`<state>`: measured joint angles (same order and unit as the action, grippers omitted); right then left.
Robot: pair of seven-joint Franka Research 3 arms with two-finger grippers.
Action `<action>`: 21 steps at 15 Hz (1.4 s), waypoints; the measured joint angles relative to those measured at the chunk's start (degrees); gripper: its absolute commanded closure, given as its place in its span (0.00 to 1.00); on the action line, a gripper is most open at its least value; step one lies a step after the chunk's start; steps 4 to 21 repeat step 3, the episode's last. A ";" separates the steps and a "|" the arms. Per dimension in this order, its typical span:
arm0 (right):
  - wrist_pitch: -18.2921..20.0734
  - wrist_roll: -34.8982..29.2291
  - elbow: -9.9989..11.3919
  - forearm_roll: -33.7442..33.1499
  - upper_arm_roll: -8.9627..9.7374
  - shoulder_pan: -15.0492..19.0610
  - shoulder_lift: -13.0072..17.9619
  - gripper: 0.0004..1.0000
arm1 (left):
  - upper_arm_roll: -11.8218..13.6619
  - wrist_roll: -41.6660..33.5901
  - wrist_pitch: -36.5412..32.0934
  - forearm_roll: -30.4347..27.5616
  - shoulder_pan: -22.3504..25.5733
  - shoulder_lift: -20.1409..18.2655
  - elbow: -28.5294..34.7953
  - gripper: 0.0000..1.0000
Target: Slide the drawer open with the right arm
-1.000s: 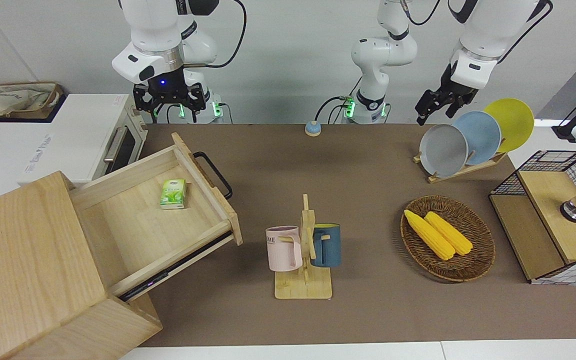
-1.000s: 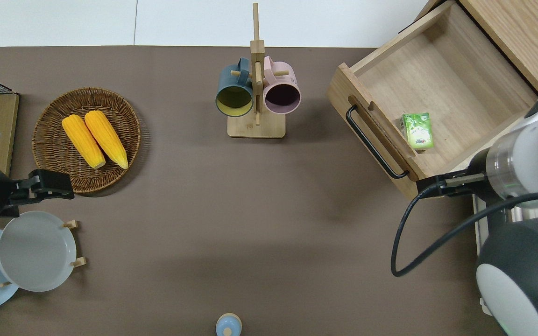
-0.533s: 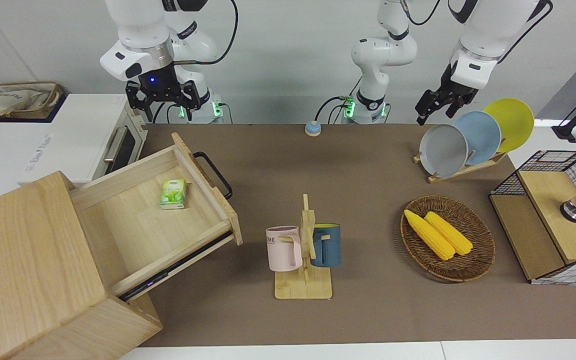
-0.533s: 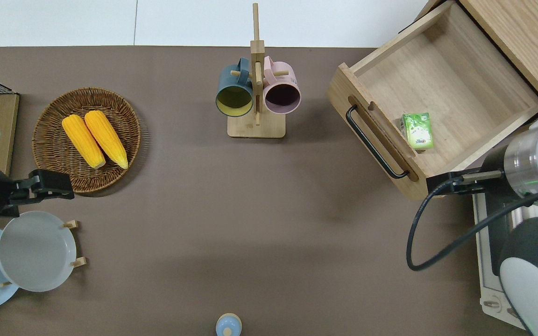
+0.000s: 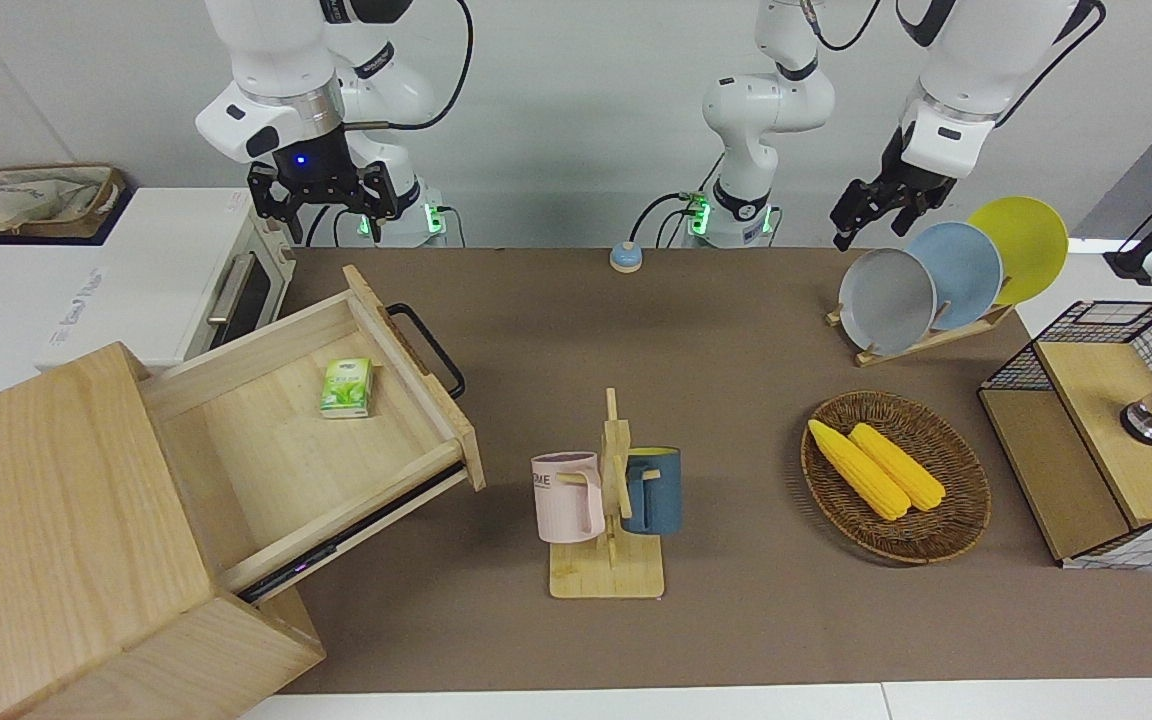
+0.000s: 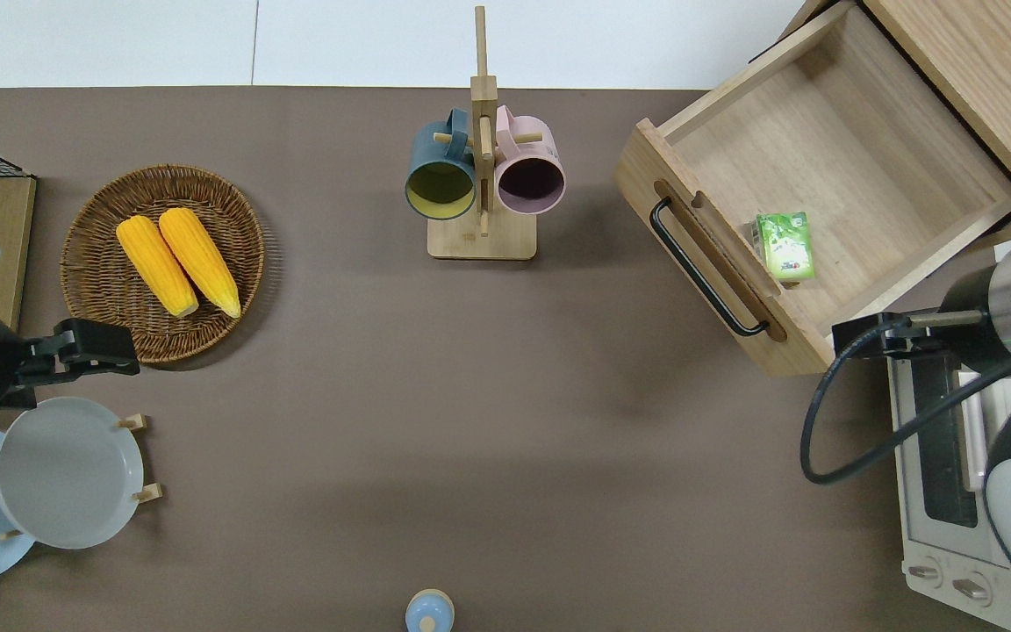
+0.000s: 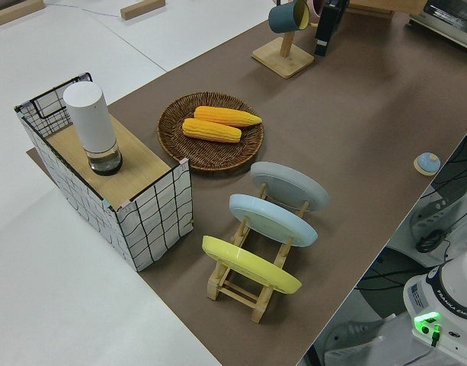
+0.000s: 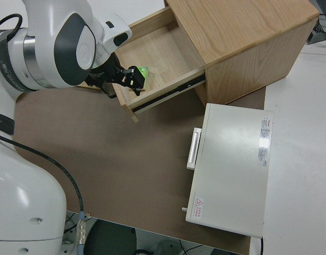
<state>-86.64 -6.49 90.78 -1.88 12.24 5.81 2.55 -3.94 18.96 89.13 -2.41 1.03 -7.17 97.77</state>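
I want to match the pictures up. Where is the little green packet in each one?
Front view: green packet lies in the open drawer, near its handle end.
Overhead view: in the drawer, by its front panel.
Left side view: not in it.
Right side view: partly hidden by the right gripper.
Shared landmark: the drawer.

brown table [image 5: 736, 330], basket [image 5: 956, 520], mug rack [image 5: 608, 575]

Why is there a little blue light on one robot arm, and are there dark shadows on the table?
In the front view, the blue glow is a wrist light just above the right gripper, with green lights at both arm bases. In the overhead view, soft shadows lie on the table beside the mug rack and the open drawer. In the right side view, the white toaster oven looks brightly lit.
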 measured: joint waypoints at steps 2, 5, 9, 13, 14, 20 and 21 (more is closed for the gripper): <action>0.00 0.00 0.00 0.84 0.00 0.40 0.00 0.01 | 0.00 0.00 0.00 0.00 0.00 0.00 0.00 0.01; 0.00 0.00 0.00 0.93 0.01 0.49 0.00 0.01 | 0.00 0.00 0.00 0.00 0.00 0.00 0.00 0.01; 0.00 0.00 0.00 0.93 0.01 0.49 0.00 0.01 | 0.00 0.00 0.00 0.00 0.00 0.00 0.00 0.01; 0.00 0.00 0.00 0.93 0.01 0.49 0.00 0.01 | 0.00 0.00 0.00 0.00 0.00 0.00 0.00 0.01; 0.00 0.00 0.00 0.93 0.01 0.49 0.00 0.01 | 0.00 0.00 0.00 0.00 0.00 0.00 0.00 0.01; 0.00 0.00 0.00 0.93 0.01 0.49 0.00 0.01 | 0.00 0.00 0.00 0.00 0.00 0.00 0.00 0.01; 0.00 0.00 0.00 0.93 0.01 0.49 0.00 0.01 | 0.00 0.00 0.00 0.00 0.00 0.00 0.00 0.01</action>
